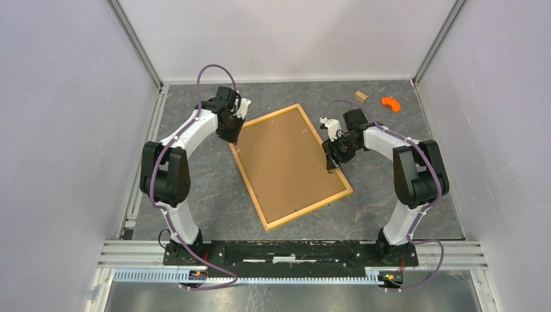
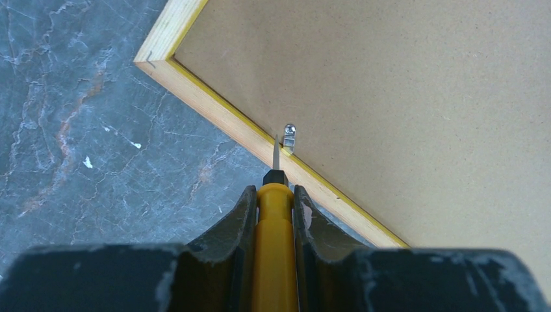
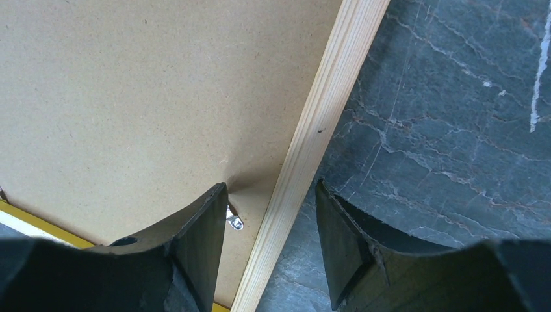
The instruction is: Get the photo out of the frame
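frame [image 1: 286,166]: back is showing speckled brown, edges pale grained wood, inner lip yellow | table [image 1: 214,195]: is showing dark grey marbling with pale veins | screwdriver [image 2: 275,247]: handle is showing yellow | clip [image 2: 289,136]: is gleaming silver | curved piece [image 1: 390,103] at 2 o'clock: is glowing orange | block [image 1: 361,96] at 1 o'clock: is showing tan | cables [image 1: 213,65]: are showing purple

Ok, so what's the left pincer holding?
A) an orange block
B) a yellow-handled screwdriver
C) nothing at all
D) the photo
B: in the left wrist view the left pincer is shut on a yellow-handled screwdriver, whose metal tip is right by a small clip on the frame.
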{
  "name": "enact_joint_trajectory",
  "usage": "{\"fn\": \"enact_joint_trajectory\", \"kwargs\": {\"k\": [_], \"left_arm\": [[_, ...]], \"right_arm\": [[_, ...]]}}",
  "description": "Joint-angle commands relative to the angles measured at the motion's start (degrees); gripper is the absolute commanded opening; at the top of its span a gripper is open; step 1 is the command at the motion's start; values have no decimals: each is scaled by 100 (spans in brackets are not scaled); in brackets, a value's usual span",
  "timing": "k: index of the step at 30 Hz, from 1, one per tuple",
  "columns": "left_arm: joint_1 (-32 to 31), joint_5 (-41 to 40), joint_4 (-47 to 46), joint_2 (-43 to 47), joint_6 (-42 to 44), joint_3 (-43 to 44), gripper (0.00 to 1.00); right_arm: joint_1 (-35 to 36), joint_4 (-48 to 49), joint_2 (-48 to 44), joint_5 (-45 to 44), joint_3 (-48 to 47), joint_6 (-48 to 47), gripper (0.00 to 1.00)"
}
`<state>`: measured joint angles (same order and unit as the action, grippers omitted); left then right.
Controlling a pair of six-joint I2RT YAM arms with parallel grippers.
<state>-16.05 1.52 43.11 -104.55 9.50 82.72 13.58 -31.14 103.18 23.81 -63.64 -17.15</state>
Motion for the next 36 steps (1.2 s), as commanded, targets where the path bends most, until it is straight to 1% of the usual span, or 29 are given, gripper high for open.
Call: {"fn": "enact_joint_trajectory", "kwargs": {"k": [1, 10, 16, 24, 31, 36], "left_arm": [[-81, -53, -160, 40, 258, -108, 2], [-231, -59, -59, 89, 292, -335, 2], [-298, 365, -137, 164, 96, -456, 2], [-319, 729, -483, 43, -234, -480, 2], [-319, 781, -845, -53, -472, -494, 2], [-319, 881, -1011, -117, -632, -353, 2]], "right_arm": [[-9, -184, -43, 75, 250, 38, 58], [-10, -162, -52, 139, 317, 53, 58], [0, -115, -52, 204, 366, 80, 58], [18, -121, -43, 249, 380, 80, 57], [44, -151, -80, 321, 430, 62, 57], [95, -147, -186, 546, 650, 45, 57]]}}
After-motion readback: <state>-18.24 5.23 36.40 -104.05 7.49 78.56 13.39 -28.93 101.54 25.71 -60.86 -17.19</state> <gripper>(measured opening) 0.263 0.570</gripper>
